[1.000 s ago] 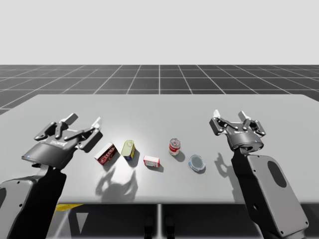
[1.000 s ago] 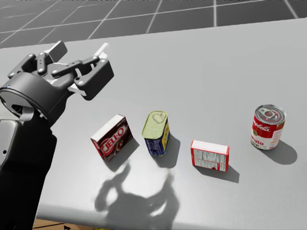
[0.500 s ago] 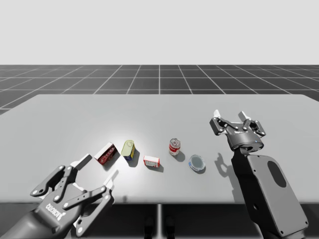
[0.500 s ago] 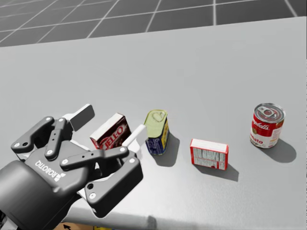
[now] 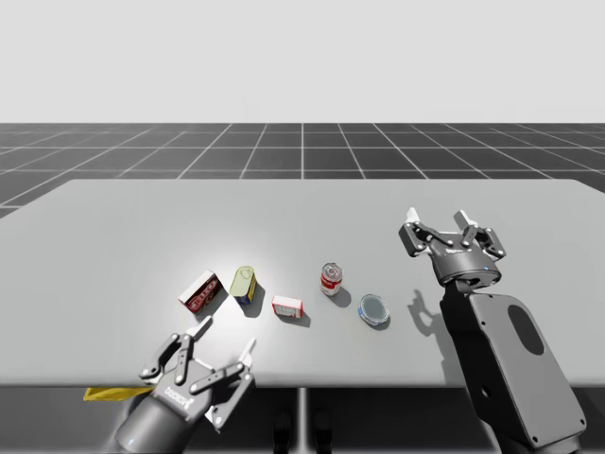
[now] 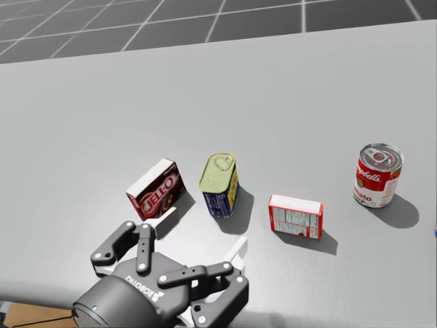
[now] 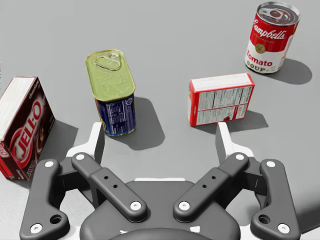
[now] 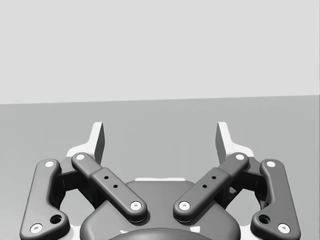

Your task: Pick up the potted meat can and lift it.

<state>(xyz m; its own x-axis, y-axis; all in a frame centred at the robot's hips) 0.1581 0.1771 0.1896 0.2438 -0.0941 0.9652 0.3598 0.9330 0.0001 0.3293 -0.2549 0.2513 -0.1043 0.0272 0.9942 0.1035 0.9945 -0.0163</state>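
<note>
Near bench (image 5: pixel 142 218) front edge — left jaws wide open, empty; potted meat can (image 7: pixel 111 92) upright ahead, untouched. Right jaws wide open, empty — over bench's right side.

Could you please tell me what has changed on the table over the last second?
My left gripper swung from beside the dark red box back to the near edge of the table. It is open there, facing the potted meat can. Nothing was grasped. My right gripper stayed open in place, and nothing standing on the table has moved.
</note>
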